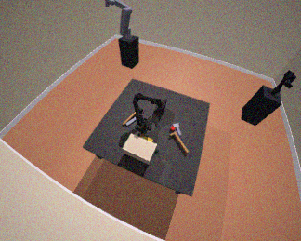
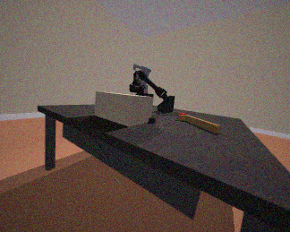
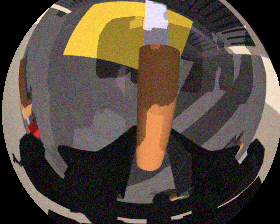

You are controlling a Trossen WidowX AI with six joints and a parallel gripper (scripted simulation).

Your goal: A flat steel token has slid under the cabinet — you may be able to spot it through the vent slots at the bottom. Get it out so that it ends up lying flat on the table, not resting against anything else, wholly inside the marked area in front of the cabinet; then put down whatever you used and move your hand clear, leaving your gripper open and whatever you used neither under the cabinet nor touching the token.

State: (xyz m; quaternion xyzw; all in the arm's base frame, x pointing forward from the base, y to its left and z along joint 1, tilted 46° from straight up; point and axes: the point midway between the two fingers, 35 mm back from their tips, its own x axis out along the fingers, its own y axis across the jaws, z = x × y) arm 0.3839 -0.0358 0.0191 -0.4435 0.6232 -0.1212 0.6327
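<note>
Token not visible in any view; presumably under the cabinet (image 1: 139, 148), so its exact place cannot be told

End effector (image 3: 148, 166) clamped on a wooden-handled tool (image 3: 153, 106), handle running straight away from the wrist camera and ending in a pale grey tip near the top of that view. Beyond the tip, the yellow marked area (image 3: 103, 35) lying on the dark surface (image 1: 189, 122), with what look like ribbed vent slots along the upper edge of the wrist view

From above, end effector hovering just beside the cabinet's face by the yellow area, arm folded over it. A second wooden-handled tool with a red part (image 1: 179, 138) lying well apart to one side on the surface, and another wooden stick (image 1: 129, 119) on the other side of the arm

Judged relation for the next move: token probably ahead of the tool tip, past the marked area and behind the slots, so the tool's long axis already roughly in line with a reach under the cabinet; tip apparently needing to go low and flat

No brands, labels or readable writing anywhere
</note>
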